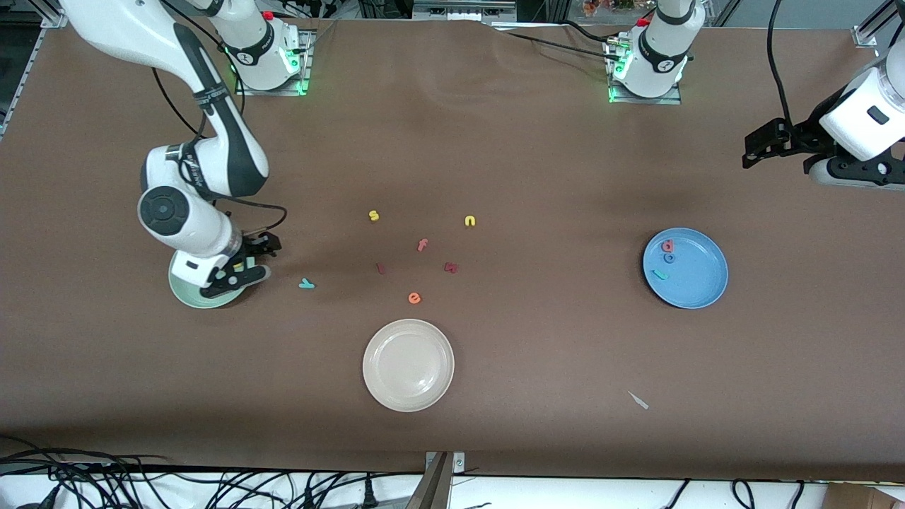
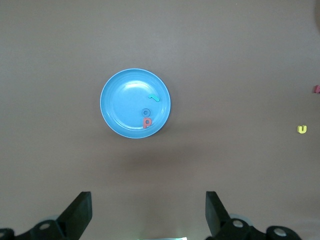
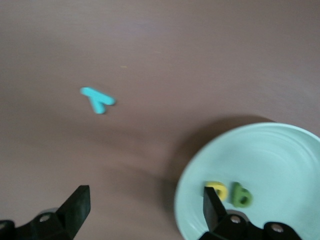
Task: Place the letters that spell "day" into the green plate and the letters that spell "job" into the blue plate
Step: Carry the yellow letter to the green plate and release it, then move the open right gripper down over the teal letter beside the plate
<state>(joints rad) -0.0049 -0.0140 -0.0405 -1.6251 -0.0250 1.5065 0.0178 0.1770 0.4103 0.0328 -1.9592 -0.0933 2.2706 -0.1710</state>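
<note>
Right gripper [image 1: 244,272] over green plate [image 1: 185,293], fingers spread, empty; a [image 3: 216,190] and d [image 3: 241,195] lie beneath. Teal y [image 1: 306,283] on worktop just beside plate (right arm nearer). Left gripper [image 1: 760,148] waits, fingers released.

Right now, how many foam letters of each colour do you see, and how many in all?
Teal: 2, y on table, j in blue plate
Yellow: 3, s, n, a
Olive-green: 1, d
Blue: 1, o
Red-orange: 5
Total: 12
</note>
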